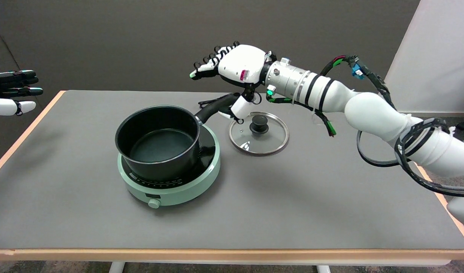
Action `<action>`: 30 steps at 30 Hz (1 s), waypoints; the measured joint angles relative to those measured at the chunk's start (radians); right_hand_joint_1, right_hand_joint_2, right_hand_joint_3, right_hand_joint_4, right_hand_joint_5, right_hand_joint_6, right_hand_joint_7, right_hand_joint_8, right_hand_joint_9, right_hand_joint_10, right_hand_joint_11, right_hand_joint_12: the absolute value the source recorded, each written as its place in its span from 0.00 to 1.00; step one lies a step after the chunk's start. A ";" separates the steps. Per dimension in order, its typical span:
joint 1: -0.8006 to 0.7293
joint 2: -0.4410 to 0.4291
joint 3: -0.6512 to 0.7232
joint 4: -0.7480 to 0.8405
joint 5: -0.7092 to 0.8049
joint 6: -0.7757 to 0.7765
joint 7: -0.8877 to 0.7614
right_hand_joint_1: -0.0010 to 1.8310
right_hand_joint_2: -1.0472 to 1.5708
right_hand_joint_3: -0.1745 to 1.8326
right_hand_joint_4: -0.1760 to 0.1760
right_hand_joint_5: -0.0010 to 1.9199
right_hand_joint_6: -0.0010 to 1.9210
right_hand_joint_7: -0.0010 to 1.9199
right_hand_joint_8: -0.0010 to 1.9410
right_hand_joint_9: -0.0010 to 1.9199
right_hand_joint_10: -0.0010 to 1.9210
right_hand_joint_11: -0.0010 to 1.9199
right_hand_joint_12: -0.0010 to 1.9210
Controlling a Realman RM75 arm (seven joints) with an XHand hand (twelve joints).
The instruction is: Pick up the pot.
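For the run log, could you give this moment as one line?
robot hand: open, above pot handle | pot: on induction cooker | glass lid: on table

No text, brand, number or sign could be read anywhere. The hob (171, 187) carried a row of small pale marks along the front of its dark top, too small to make out. The robot hand (232, 72) bore a small pink label on its white shell, its print too fine to tell.
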 measured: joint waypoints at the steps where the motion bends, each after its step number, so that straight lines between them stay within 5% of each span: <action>1: 0.005 -0.001 -0.007 -0.007 0.001 -0.001 0.000 0.46 0.58 0.59 0.81 0.22 0.09 0.27 0.09 0.26 0.14 0.18 0.33; 30: 0.063 -0.036 -0.065 -0.072 0.017 -0.004 0.002 0.44 0.58 0.58 0.82 0.22 0.10 0.25 0.09 0.26 0.14 0.19 0.34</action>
